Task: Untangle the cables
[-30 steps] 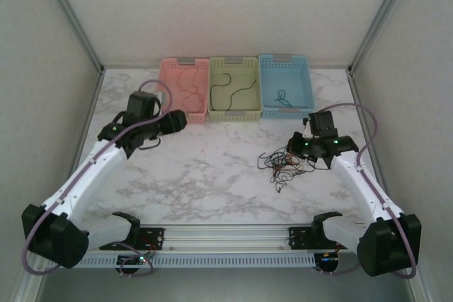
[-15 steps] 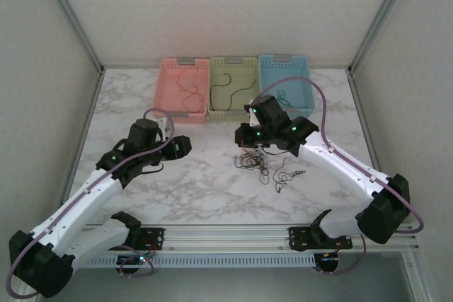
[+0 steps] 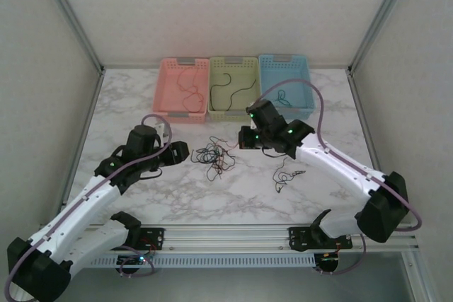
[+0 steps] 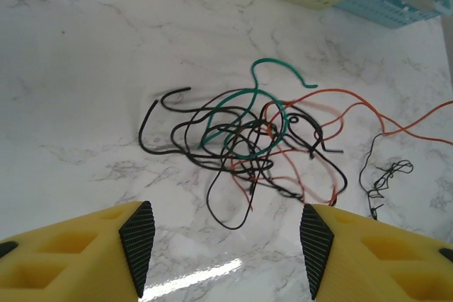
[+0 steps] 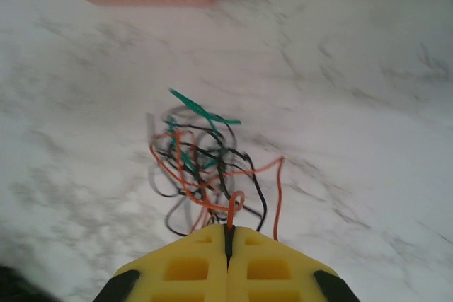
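Presently, the main knot of cables lies on the marble counter at the centre of the top view, between my two pincers. The left wrist view shows these cables mid-frame: black, red-orange and green-teal strands crossed over one another.

My left pincer is released, jaws apart with nothing between them. In the top view this left pincer sits just left of the knot.

My right pincer is clenched. A red-orange strand loops out of the seam between its pads, so it is grasping the cables at the knot's right edge.

A smaller clump lies apart, lower right of centre.

Along the upper edge stand a pink basket, a yellow-green basket and a blue basket. They hold red-orange, black and green-teal strands respectively.
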